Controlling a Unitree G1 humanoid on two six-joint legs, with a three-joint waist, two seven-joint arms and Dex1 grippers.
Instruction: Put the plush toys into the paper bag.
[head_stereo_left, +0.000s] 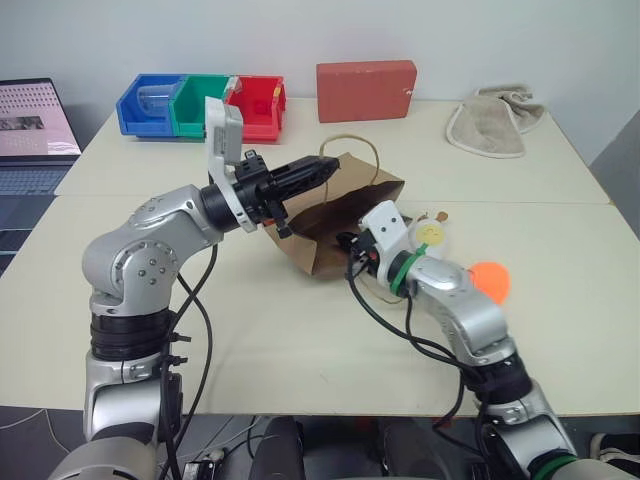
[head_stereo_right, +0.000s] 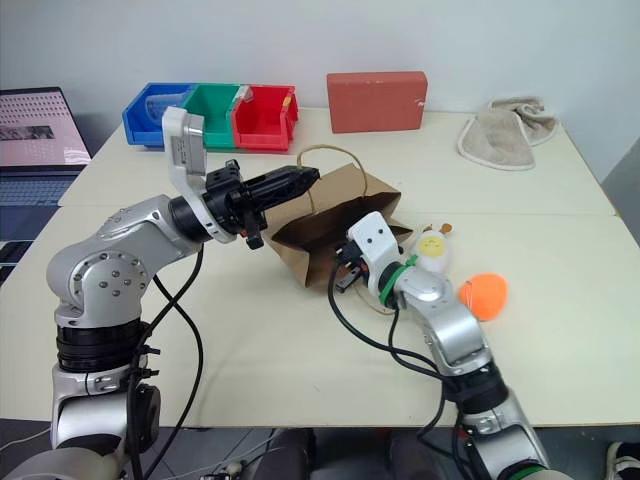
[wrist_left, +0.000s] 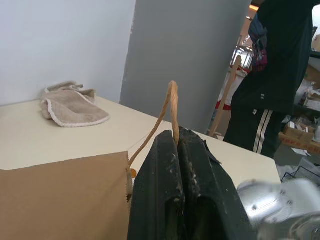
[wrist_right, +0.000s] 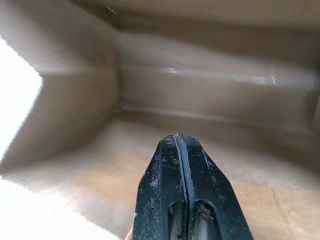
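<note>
The brown paper bag (head_stereo_left: 345, 205) lies tilted on the table, its dark mouth facing my right arm. My left gripper (head_stereo_left: 328, 168) is shut on one of its thin tan handles (wrist_left: 172, 102) at the top edge of the bag. My right gripper (wrist_right: 178, 137) is shut with nothing seen between its fingers, and its tip reaches into the bag's mouth (head_stereo_right: 335, 262). The white plush toy with a yellow face (head_stereo_left: 432, 235) lies just beyond my right wrist. The round orange plush toy (head_stereo_left: 490, 281) sits on the table to the right of that forearm.
A red box (head_stereo_left: 366, 90) and blue, green and red bins (head_stereo_left: 200, 105) stand at the far edge. A beige towel (head_stereo_left: 495, 125) lies at the far right, a laptop (head_stereo_left: 35, 130) at the left. A person (wrist_left: 275, 75) stands beyond the table.
</note>
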